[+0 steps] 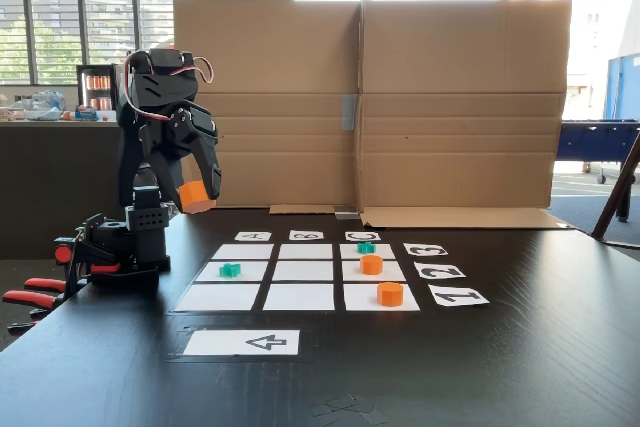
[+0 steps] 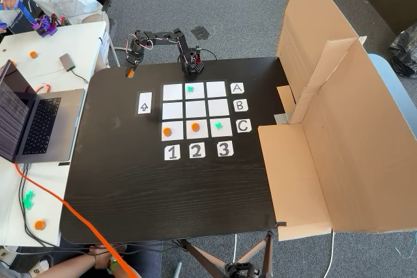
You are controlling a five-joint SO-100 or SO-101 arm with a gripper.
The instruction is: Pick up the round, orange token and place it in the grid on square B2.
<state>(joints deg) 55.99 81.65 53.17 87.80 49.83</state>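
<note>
the end effector [image 1: 196, 195] is hanging in the air at the left of a fixed view, off past the edge of the grid [image 1: 300, 296], and its two black fingers are squeezing a round, orange token [image 1: 194, 196]. so the end effector is closed on the token. in the other fixed view, from high above, the end effector [image 2: 130, 69] is sitting over the far left corner of the black table [image 2: 130, 180], with a tiny bit of orange showing at its tip.

the token is looking like a short, hard plastic piece. it is probably very light and will not bend or break. its round side could be a bit slippery, so holding it across the middle, with one finger on each side, seems the safest way.

square b2 [image 1: 305, 270] in the middle of the grid is bare and white, waiting for the token. two more orange tokens and some small green tokens [image 1: 230, 269] are lying on other squares.

the low view is showing the token in the fingers and how high it is above the table. the high view is showing the whole grid like a map, with the letter and number cards [image 2: 239, 106], a laptop [image 2: 36, 122] on a side table, and a big cardboard wall [image 2: 326, 128].
</note>
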